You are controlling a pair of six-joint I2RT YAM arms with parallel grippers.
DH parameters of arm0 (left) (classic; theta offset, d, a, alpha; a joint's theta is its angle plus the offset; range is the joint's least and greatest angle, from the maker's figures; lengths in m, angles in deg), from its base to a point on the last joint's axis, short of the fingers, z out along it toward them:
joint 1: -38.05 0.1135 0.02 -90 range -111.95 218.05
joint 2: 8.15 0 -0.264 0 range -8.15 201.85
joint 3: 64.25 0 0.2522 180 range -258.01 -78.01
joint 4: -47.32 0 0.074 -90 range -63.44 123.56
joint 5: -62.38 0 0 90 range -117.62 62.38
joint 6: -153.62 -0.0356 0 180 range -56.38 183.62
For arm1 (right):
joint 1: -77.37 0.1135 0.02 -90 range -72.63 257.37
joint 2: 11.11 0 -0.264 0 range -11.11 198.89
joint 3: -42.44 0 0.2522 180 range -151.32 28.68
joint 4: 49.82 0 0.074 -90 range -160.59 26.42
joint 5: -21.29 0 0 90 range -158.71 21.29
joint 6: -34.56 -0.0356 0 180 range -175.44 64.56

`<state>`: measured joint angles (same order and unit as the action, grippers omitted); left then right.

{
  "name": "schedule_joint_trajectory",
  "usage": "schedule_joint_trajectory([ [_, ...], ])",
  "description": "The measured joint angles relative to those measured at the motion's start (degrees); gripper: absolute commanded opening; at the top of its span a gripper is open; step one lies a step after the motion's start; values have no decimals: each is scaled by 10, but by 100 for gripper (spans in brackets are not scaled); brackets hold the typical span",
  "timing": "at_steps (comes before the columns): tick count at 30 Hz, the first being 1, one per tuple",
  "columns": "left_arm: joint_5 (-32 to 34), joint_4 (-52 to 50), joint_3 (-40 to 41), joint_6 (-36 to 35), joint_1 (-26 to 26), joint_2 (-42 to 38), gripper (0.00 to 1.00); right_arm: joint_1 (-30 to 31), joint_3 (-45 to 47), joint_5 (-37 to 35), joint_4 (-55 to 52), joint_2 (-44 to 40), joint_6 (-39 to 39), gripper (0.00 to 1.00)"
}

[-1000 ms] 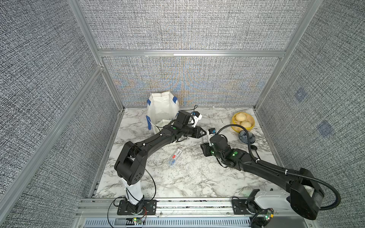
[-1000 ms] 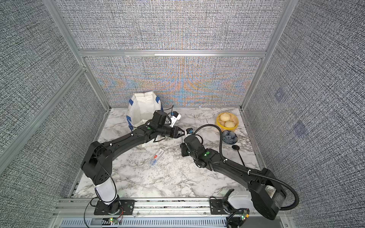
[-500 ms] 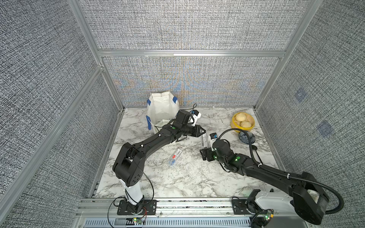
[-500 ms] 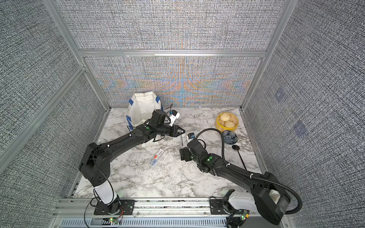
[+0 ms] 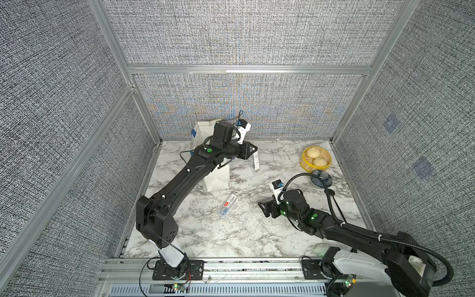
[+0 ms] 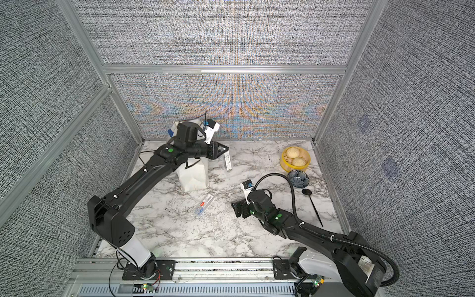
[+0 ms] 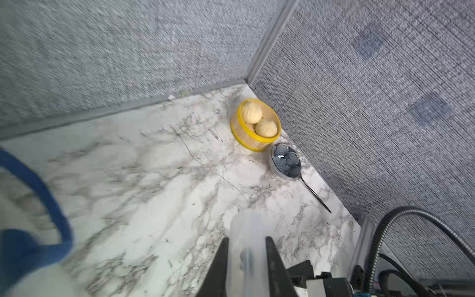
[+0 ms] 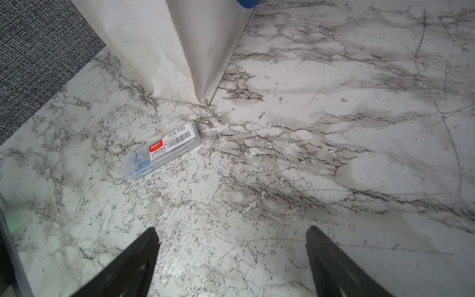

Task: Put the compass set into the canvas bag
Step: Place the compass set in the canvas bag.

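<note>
Left hand (image 5: 253, 151) clamped on clear case (image 5: 255, 162) near canvas bag (image 5: 217, 177) | right hand (image 8: 231, 231) spread wide, empty, above worktop (image 5: 231, 236) middle

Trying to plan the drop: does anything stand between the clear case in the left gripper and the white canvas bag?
Nothing visible does. The clear plastic case hangs from the left gripper beside the upright white canvas bag with blue handles. The bag's mouth is mostly covered by that arm's wrist.
</note>
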<state>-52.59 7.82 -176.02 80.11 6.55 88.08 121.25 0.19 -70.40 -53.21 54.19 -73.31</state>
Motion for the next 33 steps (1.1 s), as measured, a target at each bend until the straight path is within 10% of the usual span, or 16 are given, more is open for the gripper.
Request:
schedule_joint_trajectory([
  [19, 83, -146, -219, -109, 194, 103, 16, 0, 9, 38, 18, -24, 17, 89],
  [33, 67, -133, -196, -96, 206, 238, 14, 0, 9, 34, 14, -30, 28, 89],
])
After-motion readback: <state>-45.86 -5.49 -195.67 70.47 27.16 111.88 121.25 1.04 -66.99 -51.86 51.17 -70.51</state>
